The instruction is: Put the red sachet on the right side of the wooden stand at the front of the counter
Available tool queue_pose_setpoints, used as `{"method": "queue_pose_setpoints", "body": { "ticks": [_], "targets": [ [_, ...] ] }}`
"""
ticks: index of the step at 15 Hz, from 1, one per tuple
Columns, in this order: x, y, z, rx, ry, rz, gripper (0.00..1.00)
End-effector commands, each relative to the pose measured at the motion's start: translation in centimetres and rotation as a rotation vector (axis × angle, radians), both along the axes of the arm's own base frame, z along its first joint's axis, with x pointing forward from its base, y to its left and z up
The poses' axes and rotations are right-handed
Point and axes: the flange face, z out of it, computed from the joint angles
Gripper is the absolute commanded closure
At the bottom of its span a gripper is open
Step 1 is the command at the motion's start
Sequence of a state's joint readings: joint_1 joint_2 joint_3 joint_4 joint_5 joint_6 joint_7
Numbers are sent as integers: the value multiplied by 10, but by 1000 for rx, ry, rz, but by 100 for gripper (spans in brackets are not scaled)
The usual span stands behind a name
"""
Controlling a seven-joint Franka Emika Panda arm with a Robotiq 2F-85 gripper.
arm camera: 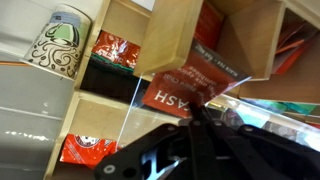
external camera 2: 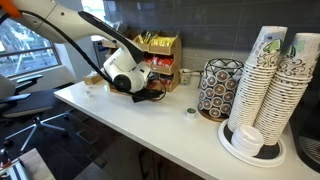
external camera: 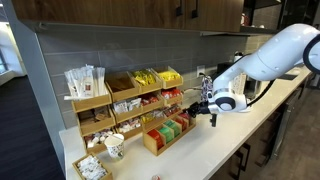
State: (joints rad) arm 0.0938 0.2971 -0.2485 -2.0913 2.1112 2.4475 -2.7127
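In the wrist view my gripper [arm camera: 193, 108] is shut on the red sachet [arm camera: 178, 92], a flat red packet with white lettering pinched at its lower edge. Behind it are light-wood compartments [arm camera: 185, 40] holding more red packets; I cannot tell which wooden piece these belong to. In an exterior view the gripper [external camera: 205, 106] hangs above the white counter [external camera: 215, 150], over the right end of the low wooden stand [external camera: 166, 136] with its green, orange and red packets. In the other exterior view the gripper [external camera 2: 150, 93] is low over the counter [external camera 2: 160, 125]; the sachet is too small to make out.
A larger tiered wooden rack [external camera: 125, 95] stands behind the stand against the wall. A paper cup [external camera: 114, 146] and a light-wood tray [external camera: 90, 168] sit to its left. A patterned cup holder [external camera 2: 220, 88] and stacked paper cups [external camera 2: 268, 80] stand further along the counter.
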Motion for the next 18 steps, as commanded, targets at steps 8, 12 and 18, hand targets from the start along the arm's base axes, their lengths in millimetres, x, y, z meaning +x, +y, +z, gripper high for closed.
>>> {"method": "queue_pose_setpoints", "body": {
  "ticks": [8,12,18],
  "targets": [
    [3,-1,-11,-32,-13,-2,60],
    [-6,2,-13,-26,5,0,31],
    [-22,1,-3,-11,34,12,0]
  ]
}}
